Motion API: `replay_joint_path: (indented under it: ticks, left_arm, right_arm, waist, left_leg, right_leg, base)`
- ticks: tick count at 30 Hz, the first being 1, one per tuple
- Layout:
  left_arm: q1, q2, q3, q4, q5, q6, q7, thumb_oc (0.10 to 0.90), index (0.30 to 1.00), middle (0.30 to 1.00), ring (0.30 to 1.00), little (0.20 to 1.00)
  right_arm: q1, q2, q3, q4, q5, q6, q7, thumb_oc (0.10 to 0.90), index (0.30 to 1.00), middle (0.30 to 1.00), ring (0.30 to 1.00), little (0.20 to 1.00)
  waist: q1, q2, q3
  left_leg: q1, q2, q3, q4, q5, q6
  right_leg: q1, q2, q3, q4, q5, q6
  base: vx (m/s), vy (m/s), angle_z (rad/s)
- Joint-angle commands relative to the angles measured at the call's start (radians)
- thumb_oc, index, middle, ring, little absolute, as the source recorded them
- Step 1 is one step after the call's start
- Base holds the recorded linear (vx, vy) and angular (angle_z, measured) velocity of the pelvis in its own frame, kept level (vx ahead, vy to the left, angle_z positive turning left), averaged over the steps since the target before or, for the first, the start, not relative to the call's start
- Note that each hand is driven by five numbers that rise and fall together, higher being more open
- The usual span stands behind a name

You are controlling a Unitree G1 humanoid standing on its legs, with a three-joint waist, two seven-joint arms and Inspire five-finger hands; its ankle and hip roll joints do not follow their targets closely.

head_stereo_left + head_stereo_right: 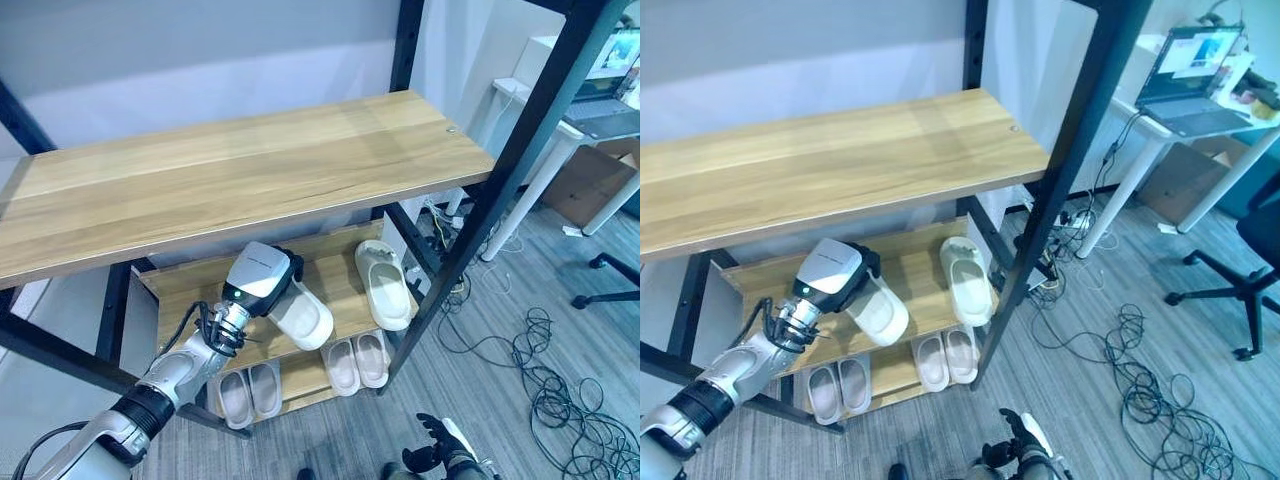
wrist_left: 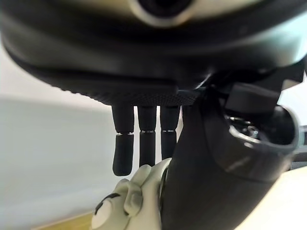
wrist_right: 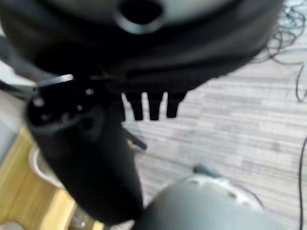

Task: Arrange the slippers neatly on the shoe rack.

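My left hand (image 1: 262, 281) has fingers (image 2: 123, 152) and thumb curled round a cream slipper (image 1: 300, 314); right hand (image 1: 437, 448) hangs relaxed.

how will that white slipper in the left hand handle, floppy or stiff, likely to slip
The white slipper looks thick and moulded, so probably stiff and light for its bulk. The left hand grips only one end and it juts out without drooping. Its smooth surface may slide on the wooden shelf if pushed.
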Motion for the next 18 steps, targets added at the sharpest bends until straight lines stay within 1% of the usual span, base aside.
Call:
replay_joint_path:
  ticks: [1, 2, 3, 5, 11, 13, 18]
  left_arm:
    - [-0.154, -0.007, 0.074, 0.003, 0.027, 0.019, 0.13, 0.4, 0.3, 0.3, 0.3, 0.3]
    - [-0.173, 0.001, 0.055, 0.019, 0.044, 0.027, 0.129, 0.4, 0.3, 0.3, 0.3, 0.3]
    - [-0.175, 0.0, 0.052, 0.021, 0.044, 0.027, 0.13, 0.4, 0.3, 0.3, 0.3, 0.3]
    - [-0.206, 0.005, 0.033, 0.038, 0.047, 0.033, 0.121, 0.4, 0.3, 0.3, 0.3, 0.3]
    - [-0.272, 0.023, -0.011, 0.101, 0.062, 0.045, 0.112, 0.4, 0.3, 0.3, 0.3, 0.3]
    - [-0.274, 0.025, -0.016, 0.099, 0.069, 0.043, 0.112, 0.4, 0.3, 0.3, 0.3, 0.3]
    - [-0.29, 0.032, -0.039, 0.104, 0.094, 0.046, 0.121, 0.4, 0.3, 0.3, 0.3, 0.3]
  right_arm:
    - [0.055, -0.02, 0.036, -0.036, -0.03, -0.004, -0.037, 0.8, 0.9, 0.9, 0.9, 0.9]
    - [0.056, -0.024, 0.036, -0.029, -0.025, -0.006, -0.037, 0.8, 0.9, 0.9, 0.9, 0.9]
    - [0.056, -0.023, 0.035, -0.029, -0.025, -0.007, -0.037, 0.8, 0.9, 0.9, 0.9, 0.9]
    - [0.062, -0.028, 0.031, -0.031, -0.003, -0.015, -0.041, 0.8, 0.9, 0.9, 0.9, 0.9]
    - [0.075, -0.027, 0.043, -0.002, 0.017, -0.014, -0.053, 0.8, 0.9, 0.9, 0.9, 0.9]
    - [0.08, -0.022, 0.05, 0.001, 0.015, -0.016, -0.055, 0.8, 0.9, 0.9, 0.9, 0.9]
    - [0.069, -0.03, 0.053, 0.003, 0.015, -0.02, -0.063, 0.8, 0.9, 0.9, 0.9, 0.9]
  waist:
    - [-0.016, 0.005, -0.102]
    - [-0.015, 0.002, -0.114]
    - [-0.014, 0.001, -0.115]
    - [-0.017, 0.003, -0.127]
    - [-0.029, 0.001, -0.146]
    - [-0.028, 0.002, -0.147]
    - [-0.029, 0.006, -0.14]
  left_leg:
    - [-0.043, -0.036, 0.002, 0.011, -0.085, -0.046]
    - [-0.046, -0.029, 0.001, 0.003, -0.074, -0.055]
    - [-0.047, -0.029, 0.001, 0.003, -0.074, -0.056]
    - [-0.066, -0.014, -0.008, 0.001, -0.069, -0.068]
    - [-0.096, 0.023, -0.047, 0.001, -0.058, -0.098]
    - [-0.096, 0.028, -0.049, 0.001, -0.058, -0.101]
    - [-0.1, 0.035, -0.043, 0.001, -0.058, -0.107]
  right_leg:
    - [0.012, 0.035, 0.06, 0.032, -0.034, 0.047]
    - [0.022, 0.049, 0.067, 0.017, -0.034, 0.044]
    - [0.022, 0.05, 0.067, 0.015, -0.033, 0.044]
    - [0.031, 0.072, 0.068, -0.01, -0.033, 0.035]
    - [0.068, 0.118, 0.013, -0.085, -0.037, 0.003]
    - [0.08, 0.124, 0.01, -0.107, -0.035, 0.001]
    - [0.077, 0.133, 0.015, -0.11, -0.041, 0.002]
  base:
    - [0.12, -0.161, 0.33]
    - [0.1, -0.116, 0.37]
    - [0.02, -0.095, 0.24]
    - [-0.01, -0.107, 0.05]
    - [0.0, -0.133, 0.11]
    - [0.01, -0.043, 0.04]
    - [0.0, -0.013, -0.01]
